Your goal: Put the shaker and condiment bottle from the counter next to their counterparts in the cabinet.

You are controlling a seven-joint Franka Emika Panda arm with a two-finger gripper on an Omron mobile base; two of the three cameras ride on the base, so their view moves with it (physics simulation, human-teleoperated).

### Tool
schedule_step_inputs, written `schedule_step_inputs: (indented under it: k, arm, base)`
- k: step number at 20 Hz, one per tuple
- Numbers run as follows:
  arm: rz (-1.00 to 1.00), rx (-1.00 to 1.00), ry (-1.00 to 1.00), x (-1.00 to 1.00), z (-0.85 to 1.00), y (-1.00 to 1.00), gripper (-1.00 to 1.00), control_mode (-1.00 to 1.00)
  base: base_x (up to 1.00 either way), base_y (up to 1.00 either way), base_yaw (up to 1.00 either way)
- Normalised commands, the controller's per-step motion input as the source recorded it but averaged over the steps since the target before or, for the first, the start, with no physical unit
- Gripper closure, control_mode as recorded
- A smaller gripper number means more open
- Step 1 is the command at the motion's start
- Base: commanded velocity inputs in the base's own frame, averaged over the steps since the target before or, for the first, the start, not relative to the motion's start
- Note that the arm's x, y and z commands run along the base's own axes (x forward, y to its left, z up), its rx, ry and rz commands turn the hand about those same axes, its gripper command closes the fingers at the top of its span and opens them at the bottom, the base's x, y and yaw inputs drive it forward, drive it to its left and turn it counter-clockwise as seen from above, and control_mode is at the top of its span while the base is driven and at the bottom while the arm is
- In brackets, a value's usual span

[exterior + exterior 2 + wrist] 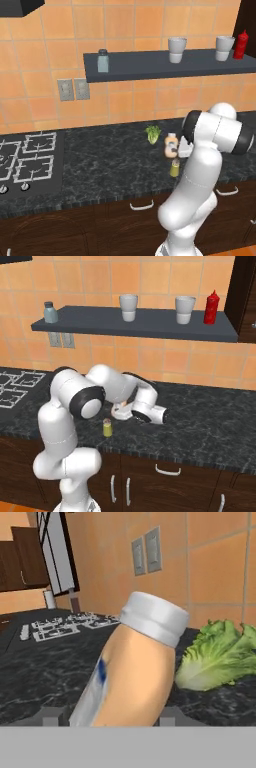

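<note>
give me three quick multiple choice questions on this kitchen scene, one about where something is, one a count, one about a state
1. Where is the red bottle?
A. on the counter by the stove
B. at the right end of the cabinet
C. beside the grey-blue shaker

2. How many white cups stand on the cabinet?
A. one
B. two
C. four

3. How does the condiment bottle stand in the hand view?
A. tilted, close before the hand
B. lying flat with its cap off
C. upright on the cabinet

Answers:
1. B: the right base view shows it at the cabinet's right end, far from the grey-blue shaker.
2. B: one cup and a second cup stand there.
3. A: it leans in the hand view, white cap on, beside the lettuce.
</note>
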Motion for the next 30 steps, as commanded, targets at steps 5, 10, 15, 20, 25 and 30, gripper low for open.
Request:
schedule_step_inputs:
  k: [5,10,15,20,25,30]
  arm:
    - [0.00,0.02,-0.02,0.00,0.50,-0.42,1.00,-1.00]
    - [0.00,-0.01,-0.09,-0.06,0.38,-0.33,1.00,-1.00]
    - [0.00,-0.09,-0.20,-0.42,0.34,-0.14,1.00,-1.00]
    - [0.01,-0.10,-0.29,-0.61,0.47,-0.03,1.00,-1.00]
    - [-0.01,-0.10,-0.26,-0.41,0.43,-0.24,1.00,-1.00]
    - [-0.08,-0.11,-0.20,-0.20,0.34,-0.32,1.00,-1.00]
  base:
    - [0.00,0.00,0.00]
    - [0.00,0.00,0.00]
    - [0.00,0.00,0.00]
    - [0.00,0.00,0.00]
    - [0.00,0.00,0.00]
    - [0.00,0.00,0.00]
